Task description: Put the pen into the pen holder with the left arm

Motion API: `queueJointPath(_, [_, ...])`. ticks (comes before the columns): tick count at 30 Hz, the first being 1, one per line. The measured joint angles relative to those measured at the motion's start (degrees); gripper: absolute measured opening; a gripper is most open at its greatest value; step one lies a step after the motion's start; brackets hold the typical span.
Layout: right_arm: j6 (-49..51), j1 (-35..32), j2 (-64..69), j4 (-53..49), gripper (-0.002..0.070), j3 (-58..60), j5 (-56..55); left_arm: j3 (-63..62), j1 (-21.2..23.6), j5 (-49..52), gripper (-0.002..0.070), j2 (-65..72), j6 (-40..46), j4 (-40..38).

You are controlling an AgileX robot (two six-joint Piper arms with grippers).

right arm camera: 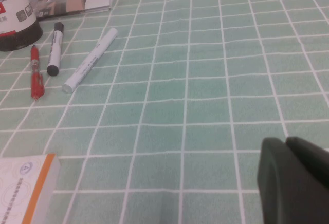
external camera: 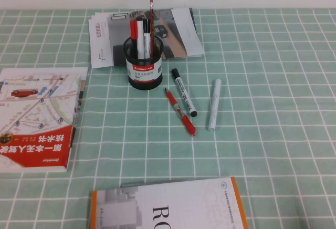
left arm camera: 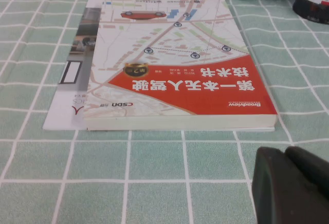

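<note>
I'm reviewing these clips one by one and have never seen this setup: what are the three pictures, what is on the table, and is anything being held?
It is a two-armed robot. One picture looks down from a raised camera; the other two come from cameras on each wrist.

On the green checked tablecloth stands the pen holder, a black mesh cup already holding some pens. Beside it lie the pen, red, a black-capped marker and a white marker. There is also a red book, a brochure and an orange-edged book.

The left gripper is near the red book; the right gripper is over bare cloth, away from the pens. Each shows only as a dark corner, with nothing seen held.
</note>
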Motion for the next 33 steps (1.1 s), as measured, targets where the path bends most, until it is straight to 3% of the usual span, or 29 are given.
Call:
queueJointPath(15, [0.0, 0.0, 0.0, 0.0, -0.0020, 0.0, 0.0, 0.3, 0.0, -2.3, -0.0003, 0.0, 0.0, -0.1])
queueJointPath(33, [0.0, 0.0, 0.0, 0.0, -0.0020, 0.0, 0.0, 0.3, 0.0, -10.5, -0.0003, 0.0, -11.7, -16.3])
